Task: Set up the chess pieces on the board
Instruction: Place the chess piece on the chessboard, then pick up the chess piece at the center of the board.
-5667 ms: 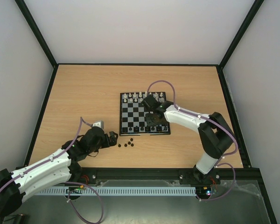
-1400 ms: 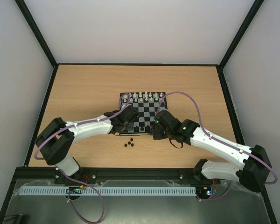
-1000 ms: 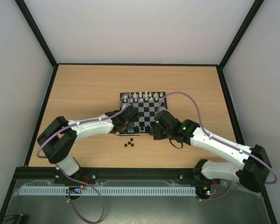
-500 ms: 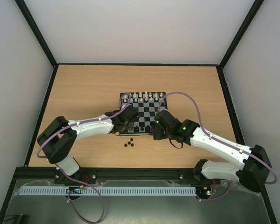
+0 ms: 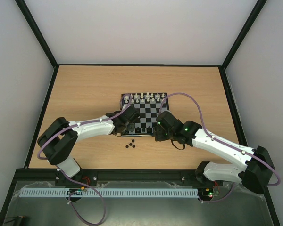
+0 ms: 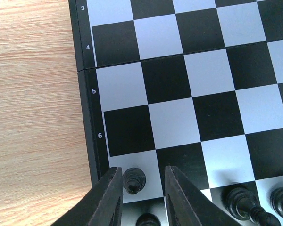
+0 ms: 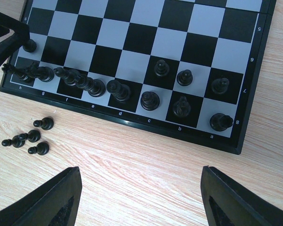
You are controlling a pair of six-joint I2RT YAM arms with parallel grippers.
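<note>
The board [image 5: 146,109] lies mid-table, its near edge [image 7: 132,123] by my right gripper. Black chess pieces [image 7: 119,90] line the board's nearest row, with a few pawns [image 7: 184,77] in the row behind. Several more lie loose [image 7: 34,136] on the wood beside the board's near left corner [image 5: 130,144]. My left gripper [image 6: 141,172] is open around one black pawn [image 6: 134,180] standing on a light edge square. The pawn sits close to the left finger [image 6: 108,193], and a gap separates it from the right finger. My right gripper [image 7: 141,197] hangs wide open over bare wood, holding nothing.
White pieces [image 5: 144,98] stand along the board's far rows. The left arm [image 5: 92,128] reaches in from the left and the right arm [image 5: 212,141] from the right, their wrists close together at the board's near edge. Black frame rails [image 5: 141,173] border the table.
My left jaws have parted in the last half second, letting go of the pawn on its square. Neither arm has visibly moved.
</note>
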